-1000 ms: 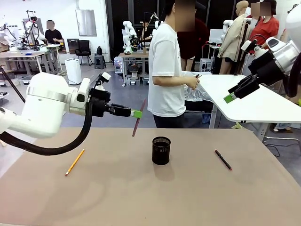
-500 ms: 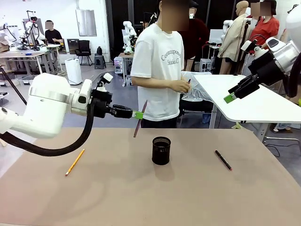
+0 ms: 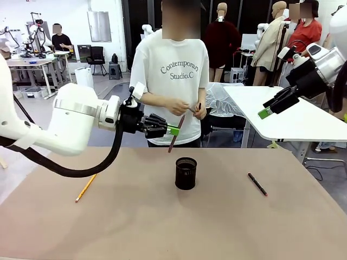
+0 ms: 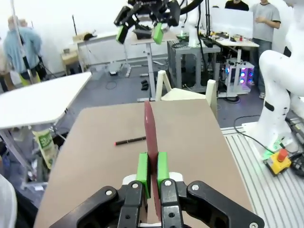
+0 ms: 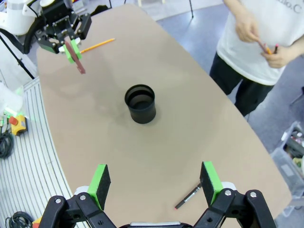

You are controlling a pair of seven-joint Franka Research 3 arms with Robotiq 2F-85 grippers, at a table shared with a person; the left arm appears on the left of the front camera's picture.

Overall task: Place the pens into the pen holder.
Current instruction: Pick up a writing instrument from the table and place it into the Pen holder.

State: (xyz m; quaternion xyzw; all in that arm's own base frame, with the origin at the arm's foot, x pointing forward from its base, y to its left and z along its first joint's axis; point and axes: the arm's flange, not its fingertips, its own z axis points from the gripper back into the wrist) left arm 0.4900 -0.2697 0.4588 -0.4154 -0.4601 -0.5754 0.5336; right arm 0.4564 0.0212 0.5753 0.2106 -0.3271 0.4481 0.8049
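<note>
My left gripper (image 3: 174, 130) is shut on the reddish-brown pen (image 3: 175, 134), which hangs tilted in the air just above and left of the black mesh pen holder (image 3: 185, 173). In the left wrist view the pen (image 4: 150, 138) stands clamped between the green pads (image 4: 142, 167). A yellow-orange pencil (image 3: 86, 186) lies on the table at the left. To the right of the holder lies a black pen with a red tip (image 3: 257, 184). High at the right, away from the table, my right gripper (image 3: 265, 112) stands open with nothing in it. From the right wrist view the holder (image 5: 140, 103) sits ahead of the open gripper (image 5: 156, 179).
A person in a white T-shirt (image 3: 170, 76) stands at the far edge of the brown table (image 3: 173, 227), hands together holding small sticks (image 3: 198, 108). A white table (image 3: 287, 114) stands at the back right.
My left gripper has carried the reddish-brown pen to the right, closer to the pen holder. The person has turned to face the table. My right arm has stayed still.
</note>
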